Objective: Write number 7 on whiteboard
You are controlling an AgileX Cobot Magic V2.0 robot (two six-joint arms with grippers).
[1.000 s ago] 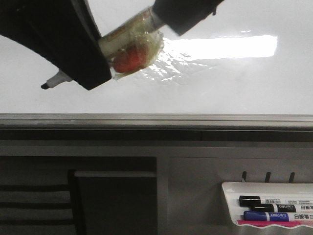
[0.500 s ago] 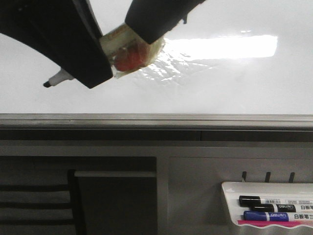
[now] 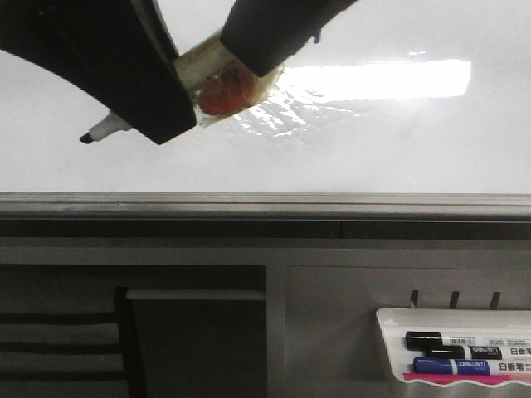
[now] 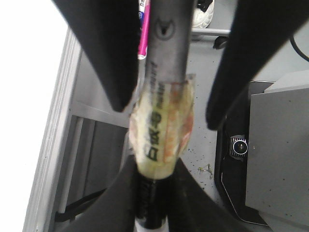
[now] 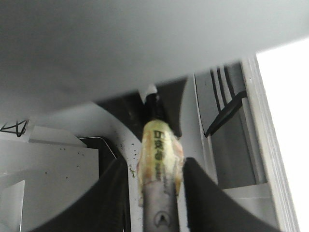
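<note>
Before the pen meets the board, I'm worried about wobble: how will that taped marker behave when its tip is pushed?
The marker looks like a stiff barrel, so it likely won't flex. Its tape wrap is wrinkled and soft-looking, so it may give a little inside the left gripper. The right gripper is open around it, not pinching it, so it won't limit twisting against the glossy, probably slick whiteboard.

Glossy white whiteboard (image 3: 373, 141), glare across it, grey-railed lower edge.

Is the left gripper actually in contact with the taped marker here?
Touching. In the left wrist view the left gripper has its fingers pressed against both sides of the marker with no gap; the front view agrees, with the marker tip sticking out beyond it.
</note>
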